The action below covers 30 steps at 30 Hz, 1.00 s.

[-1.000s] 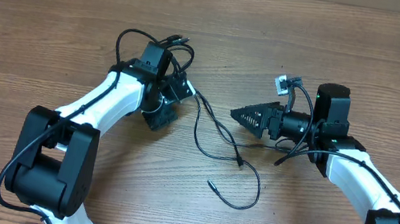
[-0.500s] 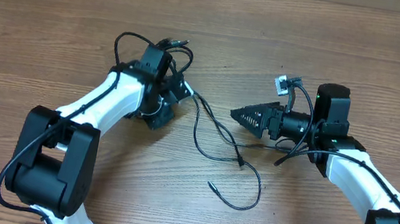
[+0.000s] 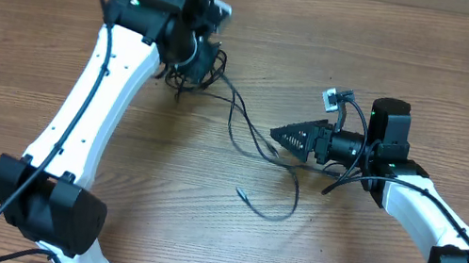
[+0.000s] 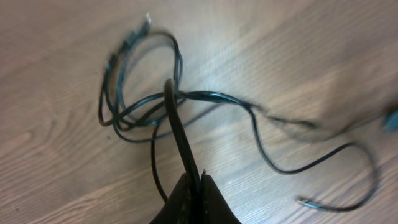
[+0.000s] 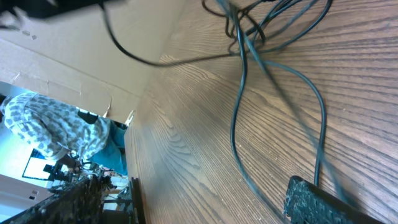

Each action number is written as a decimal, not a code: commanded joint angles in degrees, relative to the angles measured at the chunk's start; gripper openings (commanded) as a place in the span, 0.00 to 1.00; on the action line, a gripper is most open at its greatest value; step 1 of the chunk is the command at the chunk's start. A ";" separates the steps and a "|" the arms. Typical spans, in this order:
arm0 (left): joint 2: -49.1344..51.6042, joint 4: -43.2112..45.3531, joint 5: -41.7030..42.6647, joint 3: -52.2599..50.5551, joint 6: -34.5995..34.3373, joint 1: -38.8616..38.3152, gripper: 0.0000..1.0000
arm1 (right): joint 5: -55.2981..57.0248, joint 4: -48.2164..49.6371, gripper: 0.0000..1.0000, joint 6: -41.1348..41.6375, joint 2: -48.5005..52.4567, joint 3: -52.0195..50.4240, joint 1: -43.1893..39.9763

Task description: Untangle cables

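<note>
The left gripper, at the upper left of the overhead frame, is clenched on one strand of the thin black flexible cables. In the left wrist view that strand rises from between the closed fingertips at bottom centre to a loose tangle of loops in the upper left. From the tangle, other strands trail right across the brown wood-grain table towards the frame's centre. One ends in a small plug lying free below centre. The right gripper, right of centre and pointing left, is spread wide and grasps nothing; cable strands lie on the table near its tips.
</note>
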 commanded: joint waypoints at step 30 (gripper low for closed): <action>-2.93 5.38 -8.68 58.27 -14.43 0.57 0.04 | -0.07 -0.72 0.92 -0.11 -0.46 0.17 -0.09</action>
